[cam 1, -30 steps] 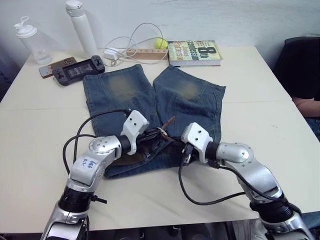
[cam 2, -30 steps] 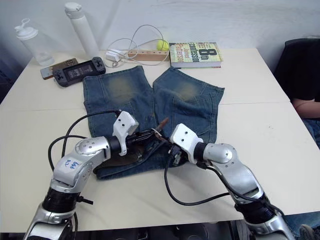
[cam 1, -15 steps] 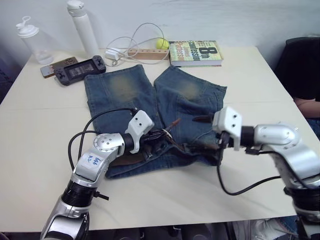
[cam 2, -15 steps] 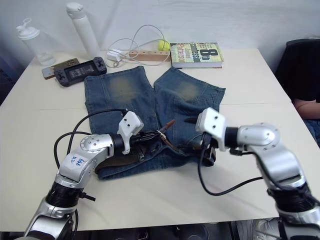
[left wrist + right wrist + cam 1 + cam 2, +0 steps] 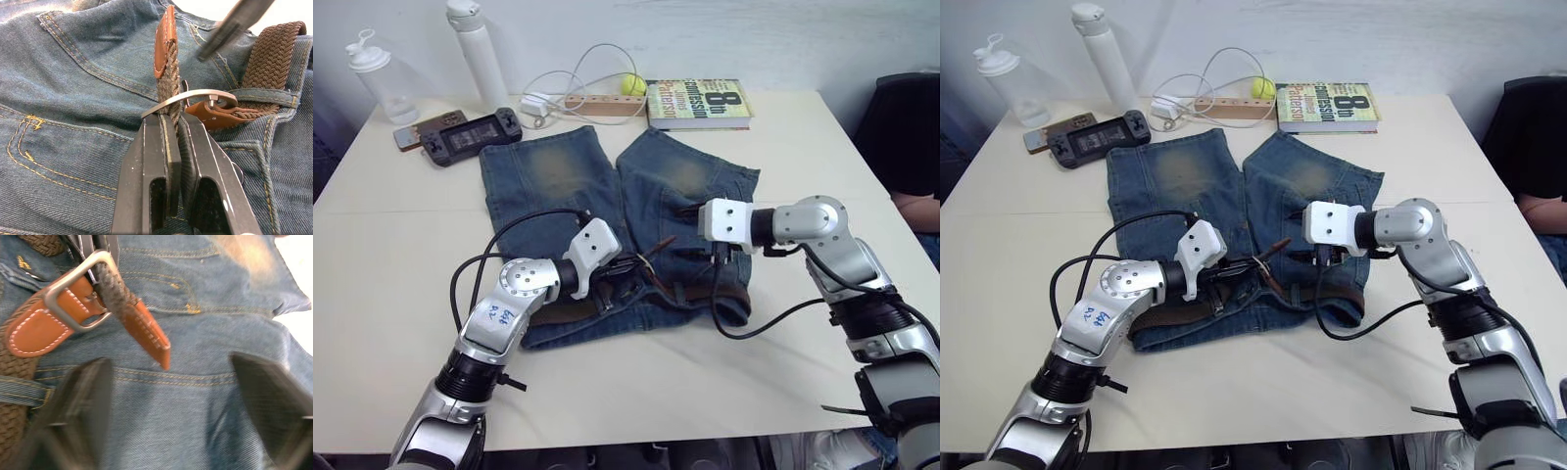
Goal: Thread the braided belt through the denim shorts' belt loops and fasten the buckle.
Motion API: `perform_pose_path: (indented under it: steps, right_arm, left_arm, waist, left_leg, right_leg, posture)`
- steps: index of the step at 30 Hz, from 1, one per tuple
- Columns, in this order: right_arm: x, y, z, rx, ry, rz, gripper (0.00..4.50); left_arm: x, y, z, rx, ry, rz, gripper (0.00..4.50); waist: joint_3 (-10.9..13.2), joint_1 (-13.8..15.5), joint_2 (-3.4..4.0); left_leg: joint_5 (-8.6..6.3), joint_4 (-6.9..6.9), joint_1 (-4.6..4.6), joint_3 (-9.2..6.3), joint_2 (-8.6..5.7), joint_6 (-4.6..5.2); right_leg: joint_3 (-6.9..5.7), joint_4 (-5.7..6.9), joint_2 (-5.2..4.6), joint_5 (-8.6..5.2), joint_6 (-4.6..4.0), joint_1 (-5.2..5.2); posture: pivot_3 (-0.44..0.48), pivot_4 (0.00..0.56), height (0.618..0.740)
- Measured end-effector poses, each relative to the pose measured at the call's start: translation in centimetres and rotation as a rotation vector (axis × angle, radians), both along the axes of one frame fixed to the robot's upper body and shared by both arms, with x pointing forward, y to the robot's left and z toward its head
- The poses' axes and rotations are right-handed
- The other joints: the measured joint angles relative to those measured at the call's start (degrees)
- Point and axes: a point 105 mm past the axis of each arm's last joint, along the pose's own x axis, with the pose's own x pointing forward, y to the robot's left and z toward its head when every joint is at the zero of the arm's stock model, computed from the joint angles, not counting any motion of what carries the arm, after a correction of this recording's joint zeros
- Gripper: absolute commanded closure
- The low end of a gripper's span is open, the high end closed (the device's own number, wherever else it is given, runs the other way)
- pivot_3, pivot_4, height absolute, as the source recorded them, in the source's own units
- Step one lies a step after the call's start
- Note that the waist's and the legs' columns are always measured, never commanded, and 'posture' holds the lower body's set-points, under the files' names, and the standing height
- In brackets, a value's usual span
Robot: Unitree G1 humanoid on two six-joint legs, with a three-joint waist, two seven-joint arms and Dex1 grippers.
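Pinching the braided belt (image 5: pixel 168 73) just behind its tan tip, the left gripper (image 5: pixel 173 132) holds that end passed through the buckle (image 5: pixel 188 98), on the waistband of the denim shorts (image 5: pixel 568 186). The right gripper (image 5: pixel 168 396) hovers with fingers spread wide, the tip just ahead of it, seemingly not touching. The belt runs under a belt loop (image 5: pixel 264 95) beyond the buckle.

Soft, even light is falling on the white table (image 5: pixel 391 294), and it is looking bright with no glare. The arms are casting only faint shadows. In the right wrist view the right gripper's fingers (image 5: pixel 83 406) are looking blurry. In the left wrist view the denim shorts (image 5: pixel 73 98) are showing sharp stitches.
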Motion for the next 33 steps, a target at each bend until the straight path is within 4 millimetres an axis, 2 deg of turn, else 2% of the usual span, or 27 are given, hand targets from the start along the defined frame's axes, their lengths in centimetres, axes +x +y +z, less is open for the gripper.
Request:
perform_pose_path:
  steps: [4, 5, 9, 14, 18, 19, 22, 24, 26, 30, 33]
  right_arm:
    - [-0.2, 0.5, -0.3, 0.000, 0.010, 0.035, 4.15]
    - [-0.2, 0.4, -0.3, -0.003, 0.016, 0.035, 4.47]
    - [-0.3, 0.3, -0.4, -0.007, 0.023, 0.039, 4.47]
    - [-0.5, 0.3, -0.3, -0.021, 0.012, 0.060, 4.50]
    - [0.0, -1.0, 0.5, -0.067, -0.052, 0.049, 4.50]
    - [0.1, -1.7, 0.9, -0.079, -0.076, 0.040, 4.50]
    - [0.4, -3.0, 1.7, -0.098, -0.107, 0.016, 4.50]
    - [0.4, -3.9, 2.3, -0.115, -0.120, 0.001, 4.50]
    - [0.5, -4.8, 3.2, -0.119, -0.136, -0.024, 4.50]
    - [0.6, -5.0, 4.8, -0.097, -0.146, -0.038, 4.50]
    - [0.5, -4.4, 5.9, -0.086, -0.143, -0.037, 4.50]
  left_arm:
    - [0.1, 0.0, 0.0, 0.003, -0.007, -0.001, 4.50]
    - [0.1, 0.1, 0.0, 0.006, -0.007, 0.003, 4.50]
    - [0.3, 0.1, 0.0, 0.009, -0.001, -0.003, 4.50]
    - [0.4, 0.7, 0.9, -0.033, 0.034, -0.017, 2.47]
    - [-0.6, 3.1, 1.6, -0.010, 0.084, -0.053, 0.75]
    - [-0.8, 4.0, 2.1, -0.028, 0.103, -0.050, 0.18]
    - [-1.2, 4.9, 3.6, -0.073, 0.107, -0.053, 0.08]
    - [-1.4, 4.5, 4.4, -0.101, 0.098, -0.064, 0.08]
    - [-1.3, 3.4, 5.8, -0.148, 0.073, -0.082, 0.08]
    - [-0.9, 0.9, 7.9, -0.214, 0.027, -0.106, 0.08]
    - [-0.4, -1.7, 7.8, -0.171, -0.014, -0.100, 0.08]
  waist:
    - [0.00, -0.01, 0.00]
    - [0.00, -0.01, 0.00]
    - [0.00, -0.01, 0.00]
    - [0.00, -0.17, 0.00]
    - [0.01, -0.19, 0.02]
    - [0.01, -0.16, 0.02]
    - [0.01, -0.11, 0.02]
    - [0.02, 0.15, 0.02]
    - [0.02, 0.31, 0.02]
    - [0.02, 0.09, 0.02]
    - [0.01, -0.19, 0.03]
  left_leg:
    - [0.01, 0.01, 0.00, -0.01, 0.00, -0.01]
    - [0.01, 0.01, 0.00, -0.01, 0.00, -0.01]
    - [0.01, 0.02, 0.00, -0.01, 0.00, -0.01]
    - [0.01, 0.02, 0.00, -0.01, 0.01, -0.01]
    - [0.03, 0.02, 0.01, -0.01, 0.02, -0.05]
    - [0.03, 0.02, 0.01, -0.02, 0.01, -0.04]
    - [0.03, 0.02, 0.01, -0.02, 0.00, -0.04]
    - [0.03, 0.02, 0.00, -0.06, -0.05, -0.03]
    - [0.04, 0.04, -0.02, -0.07, -0.09, 0.00]
    - [0.05, 0.04, -0.02, -0.07, -0.08, -0.01]
    - [0.05, 0.04, -0.01, -0.06, -0.07, -0.03]
  right_leg:
    - [0.00, 0.04, 0.00, 0.00, 0.00, 0.00]
    - [0.00, 0.03, 0.00, 0.00, 0.00, 0.00]
    - [-0.01, 0.04, -0.01, 0.00, 0.00, 0.00]
    - [-0.01, 0.06, 0.00, 0.00, 0.00, -0.01]
    - [-0.01, 0.08, 0.00, -0.01, -0.02, -0.03]
    - [-0.01, 0.08, -0.01, -0.01, -0.02, -0.02]
    - [-0.01, 0.06, -0.03, -0.01, -0.02, -0.01]
    - [-0.05, 0.06, -0.09, -0.01, -0.02, 0.00]
    - [-0.06, 0.05, -0.13, 0.00, -0.01, 0.00]
    - [-0.06, 0.08, -0.10, 0.00, 0.00, 0.00]
    - [-0.03, 0.10, -0.05, 0.00, -0.01, 0.00]
  posture:
    - [0.000, 0.150, 0.703]
    - [0.000, 0.150, 0.703]
    - [0.000, 0.150, 0.703]
    - [0.000, 0.150, 0.703]
    - [0.000, 0.150, 0.703]
    - [0.000, 0.150, 0.703]
    - [0.000, 0.150, 0.703]
    - [0.000, 0.150, 0.703]
    - [0.000, 0.150, 0.703]
    - [0.000, 0.150, 0.703]
    - [0.000, 0.150, 0.703]
